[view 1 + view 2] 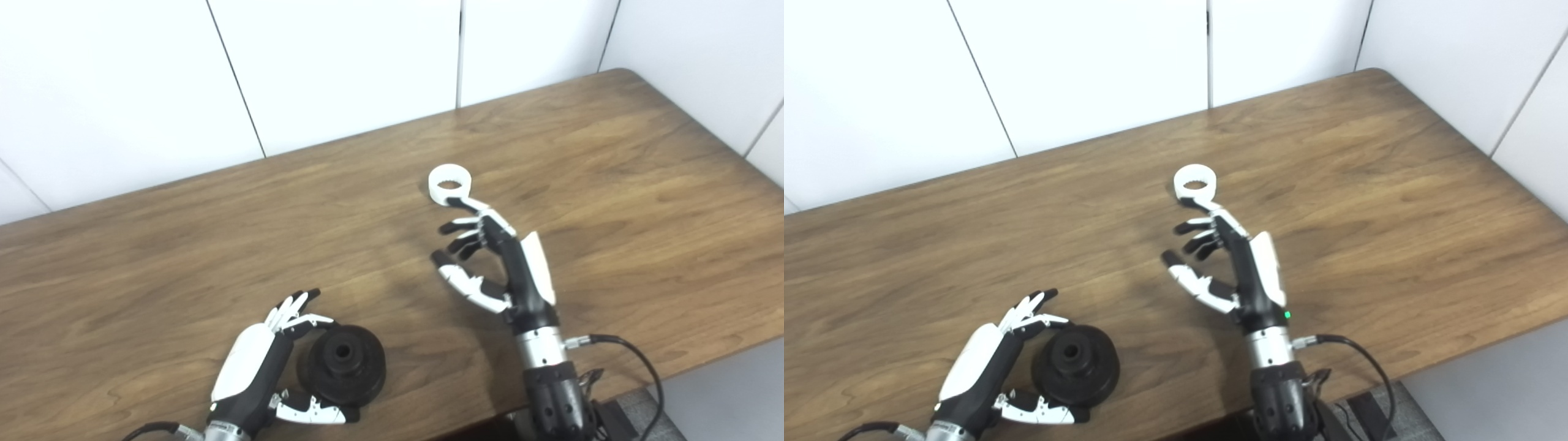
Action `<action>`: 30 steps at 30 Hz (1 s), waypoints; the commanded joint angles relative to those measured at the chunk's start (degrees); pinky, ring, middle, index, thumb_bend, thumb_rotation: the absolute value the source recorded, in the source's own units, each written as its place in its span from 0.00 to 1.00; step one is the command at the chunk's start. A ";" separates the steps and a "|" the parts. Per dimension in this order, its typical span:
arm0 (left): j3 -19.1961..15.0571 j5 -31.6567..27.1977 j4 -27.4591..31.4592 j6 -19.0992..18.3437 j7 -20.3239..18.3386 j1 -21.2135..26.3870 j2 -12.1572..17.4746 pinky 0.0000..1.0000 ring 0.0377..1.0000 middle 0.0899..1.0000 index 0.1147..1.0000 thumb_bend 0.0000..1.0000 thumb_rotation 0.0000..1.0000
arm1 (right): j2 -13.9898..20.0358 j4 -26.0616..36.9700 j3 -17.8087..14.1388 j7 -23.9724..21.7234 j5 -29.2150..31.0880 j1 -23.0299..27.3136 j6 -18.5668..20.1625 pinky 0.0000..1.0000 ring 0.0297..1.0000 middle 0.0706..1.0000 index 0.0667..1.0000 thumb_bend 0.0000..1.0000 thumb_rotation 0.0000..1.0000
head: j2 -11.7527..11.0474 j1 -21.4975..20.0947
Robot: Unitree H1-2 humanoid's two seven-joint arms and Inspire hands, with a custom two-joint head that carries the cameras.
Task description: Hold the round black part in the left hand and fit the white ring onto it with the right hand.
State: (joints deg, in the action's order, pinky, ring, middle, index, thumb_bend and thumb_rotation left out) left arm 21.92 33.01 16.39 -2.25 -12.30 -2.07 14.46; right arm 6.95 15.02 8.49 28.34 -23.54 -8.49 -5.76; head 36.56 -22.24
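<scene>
— While the black part (342,365) sits on the table (612,184) near its front edge, the left hand (254,367) cups it, fingers (293,308) and thumb spread around it, not clamped.
— And the right hand (497,263)?
— Partly open, empty, one fingertip just at the white ring (449,183), which lies flat mid-table.

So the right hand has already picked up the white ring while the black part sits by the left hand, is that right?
Not quite. The left eye view shows the white ring lying on the table, the partly open right hand just short of it. The black part does sit by the left hand.
</scene>
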 commanded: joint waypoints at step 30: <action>-1.57 1.44 1.25 1.36 -0.76 -0.93 -0.58 1.00 1.00 0.97 0.54 0.94 0.17 | 10.46 -11.09 -1.89 -24.65 -18.40 31.67 24.31 0.75 0.91 0.95 0.83 0.69 0.58 | 0.18 2.36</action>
State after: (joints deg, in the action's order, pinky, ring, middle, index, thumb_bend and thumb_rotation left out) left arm 20.20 33.12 16.84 -1.36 -13.21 -3.21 13.78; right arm 16.12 3.39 6.81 3.57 -41.10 19.98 19.43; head 36.74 -19.86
